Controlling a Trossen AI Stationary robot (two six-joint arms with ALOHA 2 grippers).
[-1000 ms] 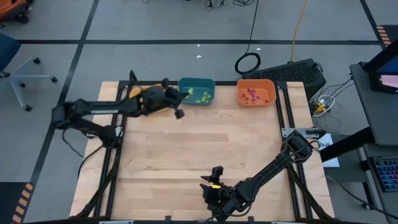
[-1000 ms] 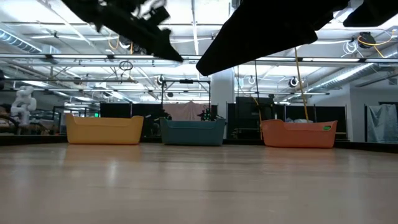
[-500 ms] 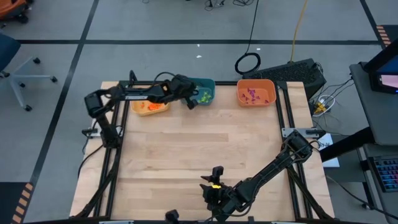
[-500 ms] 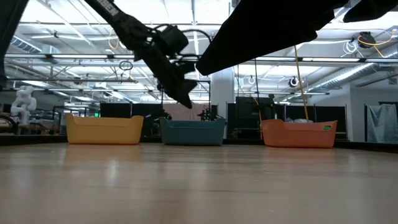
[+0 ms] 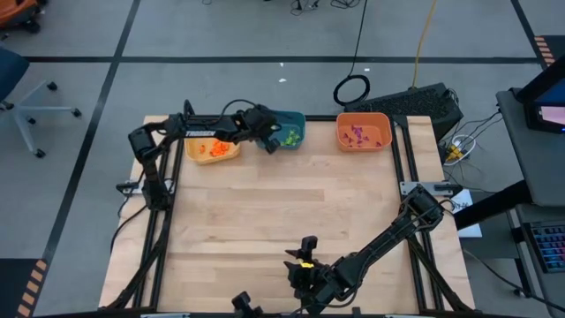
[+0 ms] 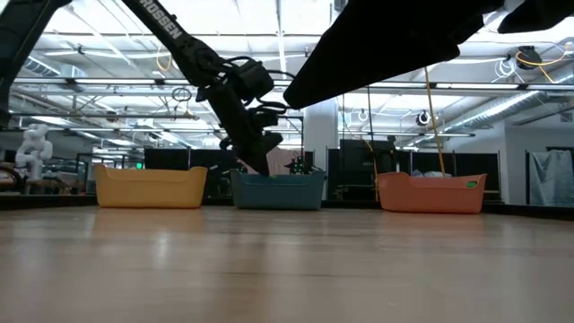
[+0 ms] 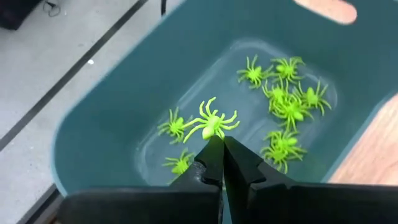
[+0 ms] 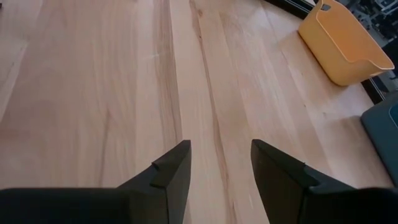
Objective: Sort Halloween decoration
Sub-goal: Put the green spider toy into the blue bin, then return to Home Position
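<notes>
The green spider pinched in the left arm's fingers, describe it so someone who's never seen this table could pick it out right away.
Along the table's far edge stand three bins; go to the middle one, the teal bin. The left gripper hangs over it, fingers shut on one light-green spider. The other green spiders lie loose on the bin's floor; this one sits at the fingertips.

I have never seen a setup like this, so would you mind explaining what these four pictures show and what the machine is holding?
Two robot arms work at a wooden table. One picture looks straight down, one looks level across the tabletop, and two come from cameras on the arms' wrists. At the far edge stand a yellow bin, a teal bin and an orange bin. The left gripper, fingers shut, holds a green spider above the teal bin. The right gripper waits open near the table's front edge.
</notes>
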